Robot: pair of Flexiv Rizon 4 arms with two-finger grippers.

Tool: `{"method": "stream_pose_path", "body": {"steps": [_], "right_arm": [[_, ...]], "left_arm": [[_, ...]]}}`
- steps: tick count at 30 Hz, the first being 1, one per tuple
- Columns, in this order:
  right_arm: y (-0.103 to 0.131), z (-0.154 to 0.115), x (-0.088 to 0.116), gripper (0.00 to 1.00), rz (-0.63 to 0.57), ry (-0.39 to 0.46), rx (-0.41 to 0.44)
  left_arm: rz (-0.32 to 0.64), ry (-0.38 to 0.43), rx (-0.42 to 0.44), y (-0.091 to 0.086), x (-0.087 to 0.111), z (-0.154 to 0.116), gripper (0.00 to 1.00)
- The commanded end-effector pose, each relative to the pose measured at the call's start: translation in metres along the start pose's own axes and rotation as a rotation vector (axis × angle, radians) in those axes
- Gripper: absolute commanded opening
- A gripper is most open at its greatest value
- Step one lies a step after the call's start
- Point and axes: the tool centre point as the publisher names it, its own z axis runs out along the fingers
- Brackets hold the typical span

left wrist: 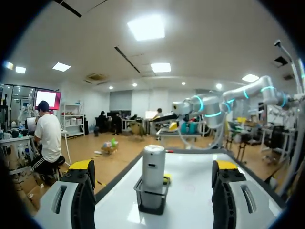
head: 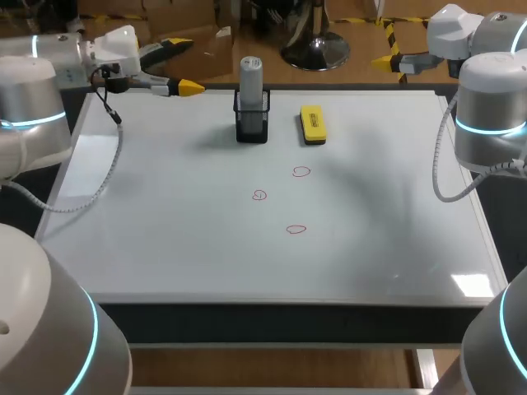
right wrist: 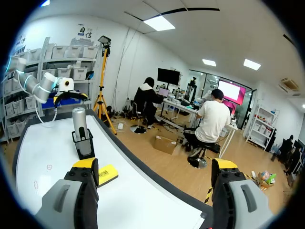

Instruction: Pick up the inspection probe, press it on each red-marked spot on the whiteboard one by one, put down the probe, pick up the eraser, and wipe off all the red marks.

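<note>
The grey inspection probe (head: 251, 76) stands upright in a black holder (head: 252, 125) at the back middle of the whiteboard (head: 165, 239). A yellow eraser (head: 313, 124) lies just right of it. Three red marks (head: 301, 171) (head: 259, 195) (head: 296, 230) sit mid-board. My left gripper (head: 183, 64) hovers open at the back left, apart from the probe. In the left wrist view the probe (left wrist: 153, 162) is ahead of the left gripper (left wrist: 154, 165), centred between its fingers. My right gripper (right wrist: 155, 166) is open and empty off the back right corner, with the probe (right wrist: 79, 123) and eraser (right wrist: 107, 174) off to one side.
My right arm (head: 490, 99) stands over the board's right edge. A cable (head: 111, 156) hangs from the left arm over the board's left side. The whiteboard's front half holds nothing but the marks.
</note>
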Motion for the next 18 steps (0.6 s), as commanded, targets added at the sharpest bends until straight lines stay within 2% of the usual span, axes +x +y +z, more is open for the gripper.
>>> {"method": "stream_pose_path", "body": {"steps": [1, 10, 18], "right_arm": [[0.0, 0.0, 0.0, 1.0, 0.0, 0.0, 0.0], [0.0, 0.0, 0.0, 1.0, 0.0, 0.0, 0.0], [0.0, 0.0, 0.0, 1.0, 0.0, 0.0, 0.0]], "left_arm": [[-0.013, 0.187, 0.056, 0.012, -0.011, 0.01, 1.0], [-0.03, 0.229, 0.069, 0.024, -0.01, 0.036, 1.0], [-0.033, 0.233, 0.032, 0.034, -0.011, 0.061, 1.0]]}}
